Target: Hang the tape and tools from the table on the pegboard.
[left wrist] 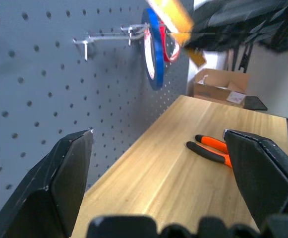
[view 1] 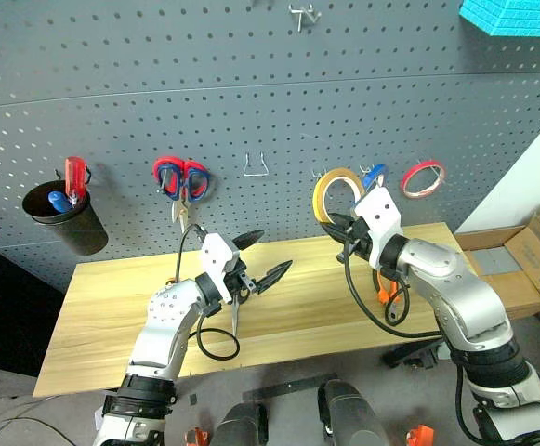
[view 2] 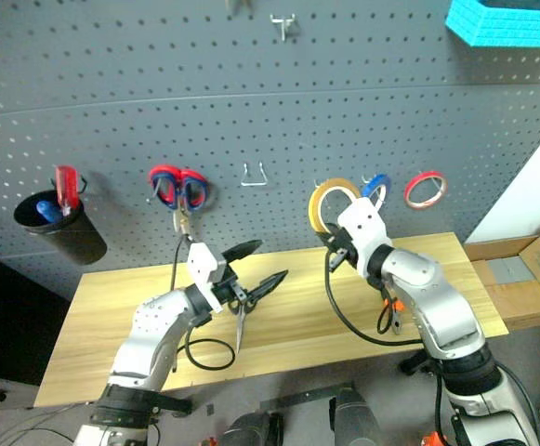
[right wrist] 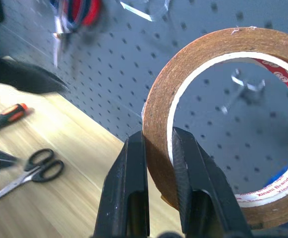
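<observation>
Behind the wooden surface (view 1: 111, 307) rises the grey-blue pegboard (view 1: 251, 84), its hooks already carrying red-and-blue scissors (view 1: 182, 181), a blue roll (view 1: 374, 175) and a red roll (view 1: 423, 177). The right pincer (right wrist: 158, 148) is clenched on the rim of the yellow-tan tape (view 1: 335, 193), holding the ring upright with its hole facing the board, likely so it can slip over a hook (right wrist: 245, 89) seen through the hole. The left pincer (view 1: 260, 255) hangs released above the surface. Awaiting hanging, the pliers (left wrist: 210, 148), black-handled scissors (right wrist: 32, 173) and orange-and-black screwdriver (right wrist: 5, 118) lie flat on the surface.
</observation>
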